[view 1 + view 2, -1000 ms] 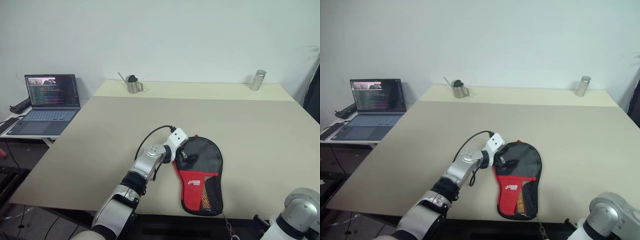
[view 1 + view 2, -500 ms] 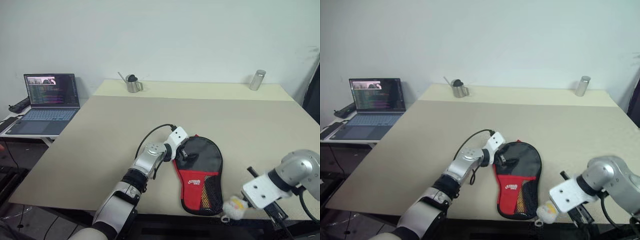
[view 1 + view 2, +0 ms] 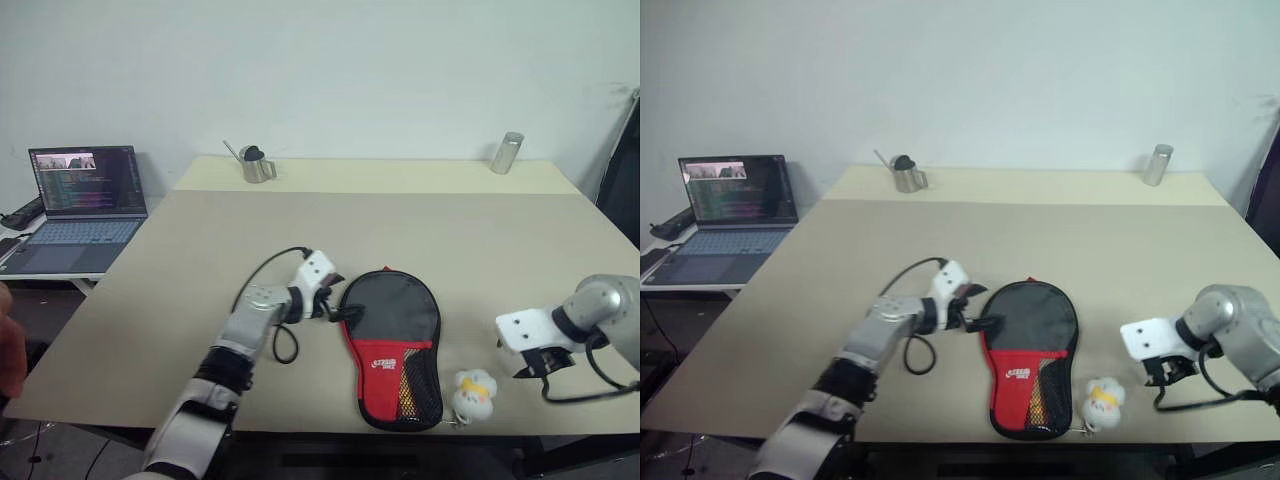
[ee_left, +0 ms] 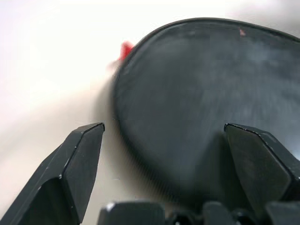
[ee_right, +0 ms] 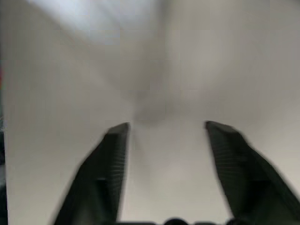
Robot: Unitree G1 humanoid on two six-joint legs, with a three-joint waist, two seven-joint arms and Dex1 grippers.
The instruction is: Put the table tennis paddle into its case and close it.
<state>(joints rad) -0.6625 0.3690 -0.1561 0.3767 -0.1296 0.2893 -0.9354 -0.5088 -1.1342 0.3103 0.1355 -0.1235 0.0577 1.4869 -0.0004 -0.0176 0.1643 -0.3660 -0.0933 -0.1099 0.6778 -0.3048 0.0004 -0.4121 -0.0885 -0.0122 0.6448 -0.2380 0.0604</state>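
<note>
The case (image 3: pixel 392 345), a black pouch with a red lower part and a mesh pocket, lies flat on the tan table (image 3: pixel 400 230) near its front edge. Its fluffy white pompom (image 3: pixel 473 393) rests on the table just right of the case's lower end. My left gripper (image 3: pixel 337 303) is open at the case's upper left edge. In the left wrist view the case's black face (image 4: pixel 201 103) lies ahead of the spread fingers (image 4: pixel 82 154). My right gripper (image 3: pixel 540 362) points down at bare table right of the pompom, open and holding nothing (image 5: pixel 167 125). The table tennis paddle is hidden.
A small metal jug (image 3: pixel 255 165) and a metal canister (image 3: pixel 509 153) stand at the table's far edge. An open laptop (image 3: pixel 85 195) sits on a side table to the left. A black cable loops from my left wrist (image 3: pixel 280 345).
My right arm swung in from the lower right with the pompom, which now lies on the table, and its gripper has opened. My left gripper drew back left off the case. The camera also shifted.
</note>
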